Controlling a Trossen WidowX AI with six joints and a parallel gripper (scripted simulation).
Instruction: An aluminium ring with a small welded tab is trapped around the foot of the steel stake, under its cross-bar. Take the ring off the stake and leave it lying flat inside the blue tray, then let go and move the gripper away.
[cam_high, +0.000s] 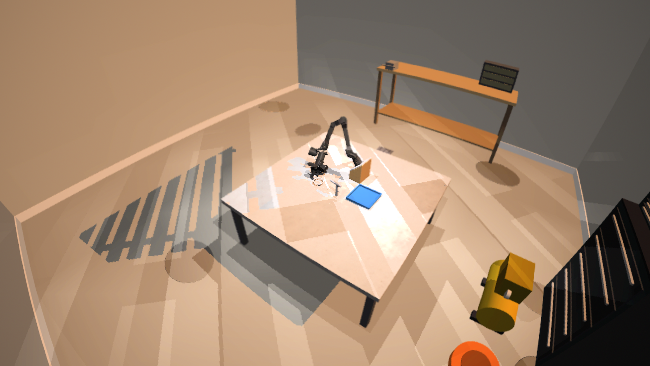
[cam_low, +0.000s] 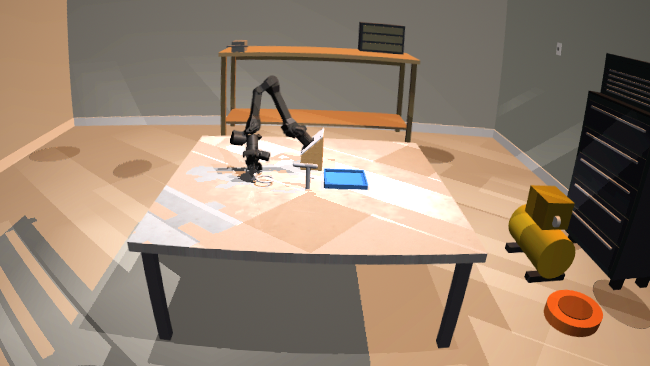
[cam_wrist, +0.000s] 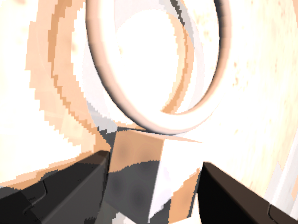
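The claw (cam_high: 318, 177) (cam_low: 256, 176) (cam_wrist: 155, 182) is clamped on the tab (cam_wrist: 135, 172), that little block welded to the metal ring (cam_high: 318, 182) (cam_low: 263, 181) (cam_wrist: 102, 60), with one finger on each side of it. So the ring's off the stake (cam_high: 337, 188) (cam_low: 308, 179) already, hanging out past the fingertips low over the table (cam_high: 320, 220) (cam_low: 305, 220), and I can't tell if it's actually touching the top. In the exterior view it's to the left of the stake, with a gap of bare tabletop between them. The stake stands upright with its cross-bar (cam_low: 305, 165) across the top, sitting between the ring and the blue tray (cam_high: 364, 196) (cam_low: 345, 179), so the straight line across is kinda blocked. There's open room on the near side of the stake though, lots of tabletop running to the front edge. The tray has a low raised rim all round and no ring in it. Tightest bit is the tray's back left, where a slanted board (cam_high: 361, 171) (cam_low: 313, 151) stands up near the corner, close to the arm's (cam_high: 343, 121) (cam_low: 271, 82) lower end. The tray's front and right sides are wide open, well apart from the table edges.
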